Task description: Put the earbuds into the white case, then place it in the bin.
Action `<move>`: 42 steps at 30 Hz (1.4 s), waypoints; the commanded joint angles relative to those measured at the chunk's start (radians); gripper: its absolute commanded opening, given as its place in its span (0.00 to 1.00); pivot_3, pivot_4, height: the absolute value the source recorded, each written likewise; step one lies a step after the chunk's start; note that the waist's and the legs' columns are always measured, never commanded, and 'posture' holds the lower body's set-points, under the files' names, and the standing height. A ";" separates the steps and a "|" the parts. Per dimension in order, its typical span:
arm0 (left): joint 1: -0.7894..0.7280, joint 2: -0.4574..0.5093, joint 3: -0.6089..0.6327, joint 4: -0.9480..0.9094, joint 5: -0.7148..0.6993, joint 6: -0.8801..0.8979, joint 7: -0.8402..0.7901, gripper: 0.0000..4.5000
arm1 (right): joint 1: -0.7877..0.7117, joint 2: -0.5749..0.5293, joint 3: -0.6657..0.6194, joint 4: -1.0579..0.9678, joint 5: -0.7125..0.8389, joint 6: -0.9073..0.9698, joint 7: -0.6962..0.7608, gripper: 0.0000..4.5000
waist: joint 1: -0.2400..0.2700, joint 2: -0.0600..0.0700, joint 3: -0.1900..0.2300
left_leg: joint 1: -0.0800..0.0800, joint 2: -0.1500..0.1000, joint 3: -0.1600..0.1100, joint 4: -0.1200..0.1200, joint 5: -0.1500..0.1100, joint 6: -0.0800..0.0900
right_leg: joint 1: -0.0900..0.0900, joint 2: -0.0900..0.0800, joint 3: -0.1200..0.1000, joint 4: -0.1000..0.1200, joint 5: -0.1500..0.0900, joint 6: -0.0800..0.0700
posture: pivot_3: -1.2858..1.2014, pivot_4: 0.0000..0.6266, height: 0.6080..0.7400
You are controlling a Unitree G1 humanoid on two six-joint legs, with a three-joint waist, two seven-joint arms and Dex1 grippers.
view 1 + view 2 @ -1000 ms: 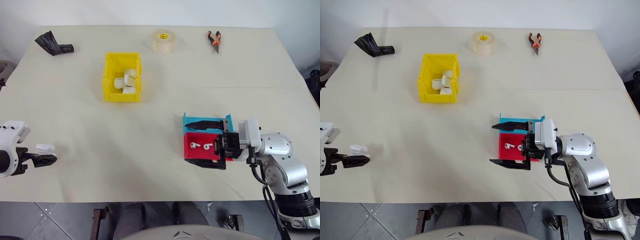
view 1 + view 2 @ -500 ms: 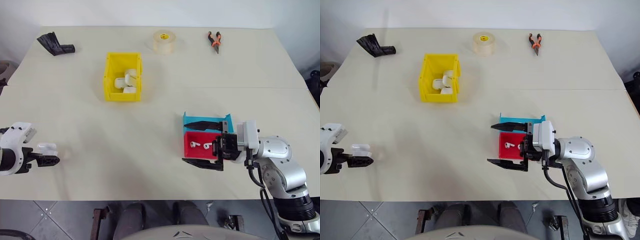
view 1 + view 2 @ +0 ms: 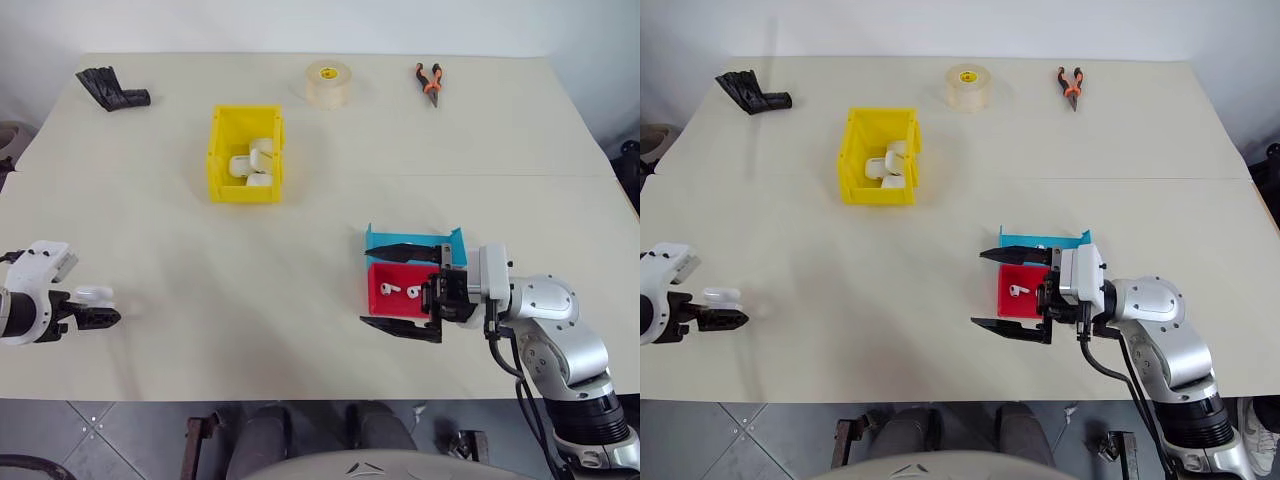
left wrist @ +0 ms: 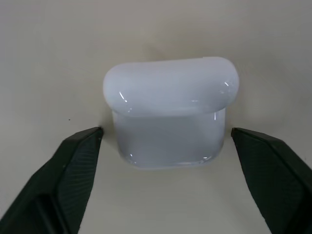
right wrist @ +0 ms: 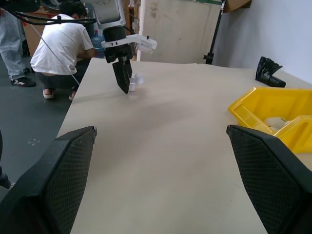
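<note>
The white case (image 4: 170,112) stands on the table at the far left with its lid down. My left gripper (image 3: 100,308) is lowered around it, open, one finger (image 4: 73,165) on each side with a gap to the case. Two earbuds (image 3: 388,291) lie in the red tray (image 3: 378,305) at the front right. My right gripper (image 3: 368,287) is level and open, its fingers spanning the red tray and the blue tray (image 3: 376,238), holding nothing. The yellow bin (image 3: 216,150) stands at the back left with several white cases inside.
A tape roll (image 3: 327,81) and orange-handled pliers (image 3: 429,80) lie along the far edge, and a black object (image 3: 110,88) sits in the far left corner. A person (image 5: 63,44) crouches beyond the table's left side.
The left gripper has stayed at the case and the right gripper over the trays. The case has not moved. The view has shifted slightly.
</note>
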 commanded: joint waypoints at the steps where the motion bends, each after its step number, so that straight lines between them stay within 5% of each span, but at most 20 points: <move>1: 0.001 -0.016 -0.001 -0.002 0.018 0.008 -0.010 0.75 | 0.002 0.002 -0.011 -0.036 0.006 -0.022 -0.006 1.00 | 0.001 0.000 0.000 | 0.000 0.000 0.000 0.000 0.000 0.000 | 0.000 0.000 0.000 0.000 0.000 0.000 | 0.52 0.24 1.00; 3: 0.002 -0.021 0.000 -0.007 0.024 0.011 -0.010 0.61 | 0.001 0.002 -0.010 -0.035 0.005 -0.022 -0.007 1.00 | 0.001 0.000 0.000 | 0.000 -0.001 0.000 0.000 0.000 0.000 | 0.000 -0.001 0.000 0.002 0.000 0.000 | 0.52 0.24 1.00; 11: 0.045 -0.083 0.128 -0.058 0.025 -0.036 -0.008 0.61 | -0.010 -0.001 -0.013 -0.011 0.000 -0.035 -0.004 1.00 | -0.002 0.000 0.000 | 0.001 -0.002 0.000 0.000 0.000 0.001 | -0.001 -0.003 0.000 0.003 0.000 0.000 | 0.52 0.24 1.00; 18: 0.162 -0.369 0.295 -0.297 -0.016 -0.609 -0.234 0.61 | -0.016 -0.029 -0.039 0.011 -0.005 -0.030 0.001 1.00 | 0.005 -0.001 -0.001 | 0.000 -0.003 -0.001 0.003 0.000 0.001 | 0.001 -0.005 -0.004 0.001 0.000 0.000 | 0.52 0.24 1.00; 26: 0.071 -0.654 0.093 -0.325 -0.036 -1.049 -0.429 0.61 | 0.024 -0.131 -0.134 -0.001 -0.001 -0.003 -0.010 1.00 | 0.005 -0.001 0.000 | 0.000 -0.003 -0.001 0.006 0.000 0.002 | 0.008 -0.005 -0.008 -0.007 0.000 0.001 | 0.52 0.24 1.00; 42: -0.194 -0.928 -0.331 0.041 0.117 -1.456 -0.694 0.61 | 0.439 -0.379 -0.497 -0.176 -0.098 0.208 -0.112 1.00 | 0.023 0.000 -0.001 | 0.001 -0.003 -0.006 0.014 -0.002 0.005 | 0.020 -0.003 -0.019 -0.010 0.001 0.003 | 0.52 0.24 1.00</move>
